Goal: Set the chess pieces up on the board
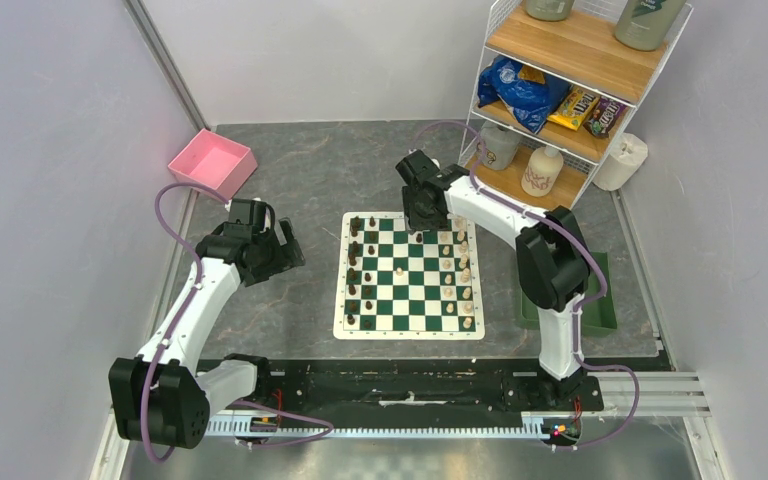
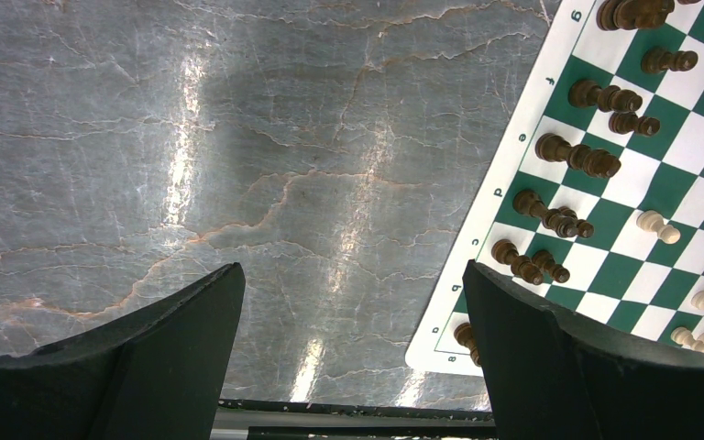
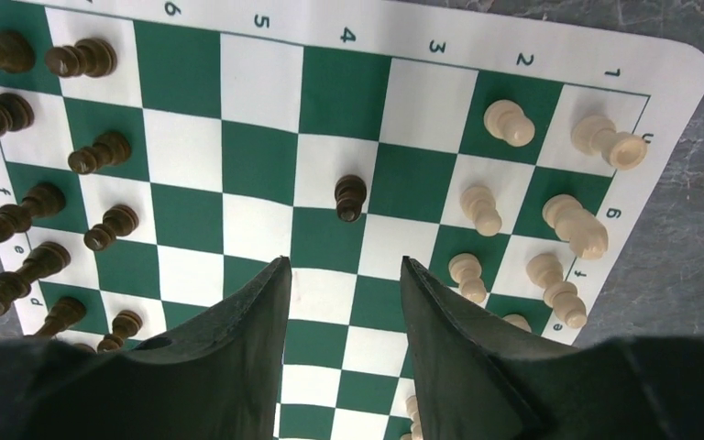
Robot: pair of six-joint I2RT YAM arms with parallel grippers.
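Two grippers, and both are empty right now. The right gripper (image 1: 422,212) hangs over the far end of the board (image 1: 407,332), fingers partly spread with nothing between them. On its wrist cam a lone dark pawn (image 3: 350,197) stands on the squares just ahead of the fingertips, not touching either one.

The left gripper (image 1: 282,250) is off the board's left side over the bare grey table (image 1: 290,320), jaws wide apart and gripping nothing.

The board itself lies flat mid-table. The dark pieces (image 1: 357,268) line the two files along its left edge and the pale pieces (image 1: 457,270) the two along its right edge, upright as far as I can tell. One pale pawn (image 1: 398,272) stands alone out in the middle squares. A pink bin (image 1: 212,162) sits at the far left and a wire shelf (image 1: 560,90) at the far right.
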